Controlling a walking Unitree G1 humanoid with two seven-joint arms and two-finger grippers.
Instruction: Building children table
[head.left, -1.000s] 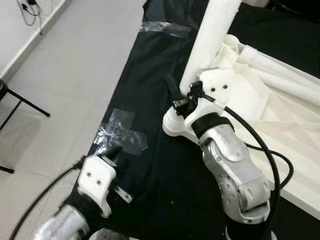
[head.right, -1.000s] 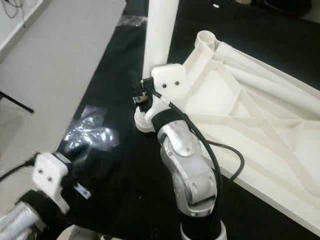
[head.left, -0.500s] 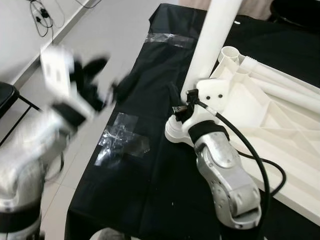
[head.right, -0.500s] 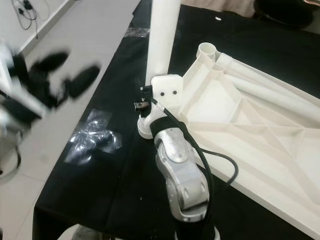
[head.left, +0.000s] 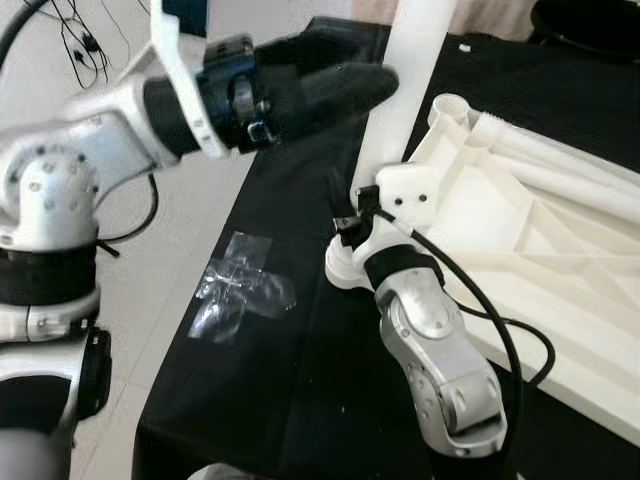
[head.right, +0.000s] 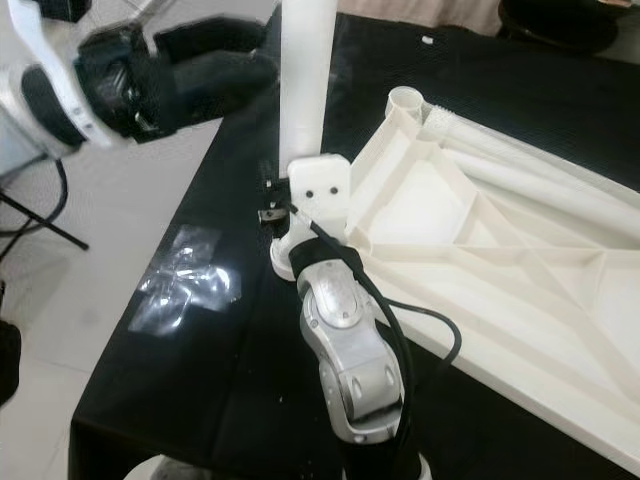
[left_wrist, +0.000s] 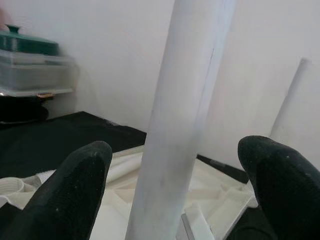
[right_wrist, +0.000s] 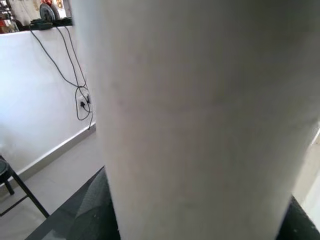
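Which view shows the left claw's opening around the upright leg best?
Left wrist view: both fingers stand apart with the upright leg between them, untouched. Eye views show the left claw side-on beside the leg. Right wrist view shows the leg close up.

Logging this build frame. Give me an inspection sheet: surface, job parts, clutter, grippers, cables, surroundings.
Surface: black cloth over the work surface, a clear tape patch stuck near its left edge.
Job's things: white plastic tabletop lies underside up; one white table leg stands upright in its near corner socket; more white legs lie along the far edge.
Clutter: small white scrap on the far cloth; stacked containers and a black round thing at the far end.
Grippers: right gripper sits at the upright leg's base, grip cannot be told; left gripper is open, raised, one finger on each side of the leg, not touching.
Cables: black cable loops off the right arm; wall cables hang far left.
Surroundings: pale tiled floor, white wall.
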